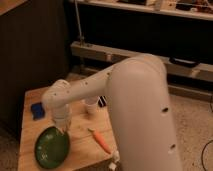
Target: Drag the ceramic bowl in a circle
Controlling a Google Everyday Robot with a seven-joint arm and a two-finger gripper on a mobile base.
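Contact point is what matters here: the gripper [64, 129] sits at the upper right rim of the wide, shallow, glossy dark-green ceramic bowl [52, 148], so the bulk of the dish lies down and to the left of it, toward the near left corner of the pale wooden desk [80, 150]. The gripper hangs from the bent white wrist of the single arm, whose large white upper casing fills the right half of the view; its fingers are clenched together, and they appear to press on or just inside the bowl's rim, though whether they pinch the rim or only bear on it cannot be made out.

Being round, the bowl has no long axis to respect; what counts is that the pull comes from one edge, with the dish ahead of the gripper as it sweeps left. To my judgement, a circle carried on from here would need to curve away from the desk's near edge, since the bowl lies close to it.

Just beside the path lies an orange carrot [100, 140], to the right of the bowl. A small translucent white cup [90, 105] stands behind, and a blue block [37, 110] sits near the left edge.
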